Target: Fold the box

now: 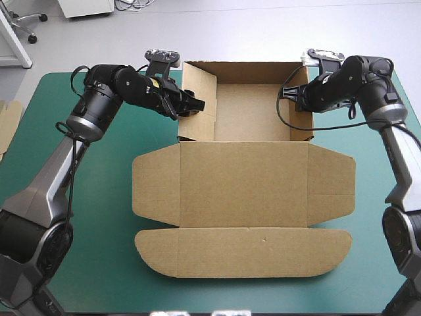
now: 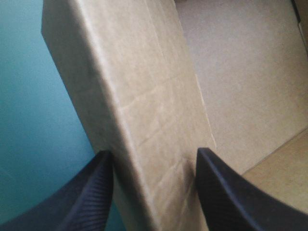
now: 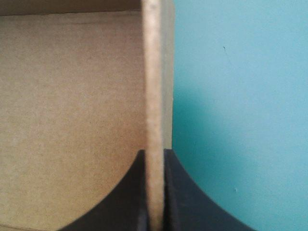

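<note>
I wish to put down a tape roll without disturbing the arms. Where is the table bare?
The teal-green cover is bare left of the box's flat lid, toward the near left corner, and in a narrower strip right of the lid. It is crowded beside the tray's walls, where the left gripper and right gripper work.

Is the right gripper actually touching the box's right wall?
Touching. Right wrist view: the right gripper has one black finger pressed against each face of the right wall of the box, with no gap showing.
</note>
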